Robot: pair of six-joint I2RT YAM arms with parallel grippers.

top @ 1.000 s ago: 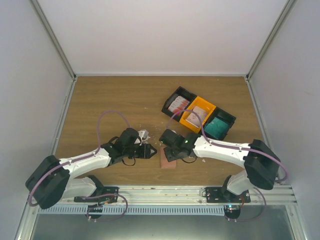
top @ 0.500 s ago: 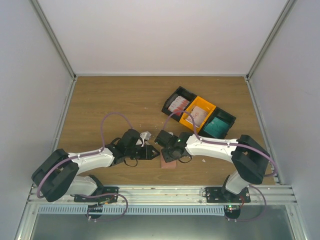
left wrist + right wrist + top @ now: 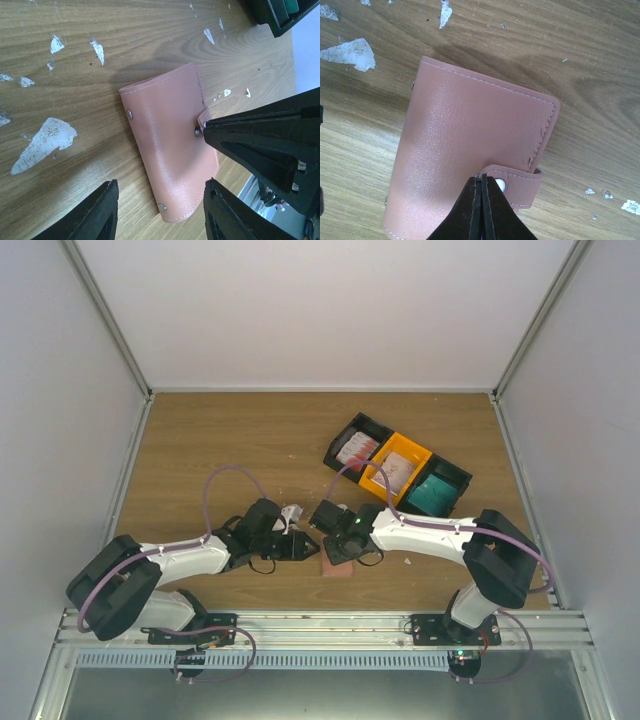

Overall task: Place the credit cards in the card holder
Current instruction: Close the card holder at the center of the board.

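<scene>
You're looking at a card holder (image 3: 470,135) in smooth, salmon, leather-like material with a fine grain and a soft sheen. It has pale stitching and small shiny metal snaps. Under it, your table (image 3: 75,30) shows matt wood grain, flecked with rough, flaky white scraps (image 3: 42,145). The right gripper (image 3: 481,179) looks like matt black plastic. The bins (image 3: 374,489) are smooth plastic, black and orange.

Lab test cell, white-walled enclosure (image 3: 320,310)

The left arm (image 3: 180,558) and right arm (image 3: 435,533) have white shells, black joints, looping purple cables (image 3: 205,500) and matte black fingers (image 3: 95,215).
</scene>
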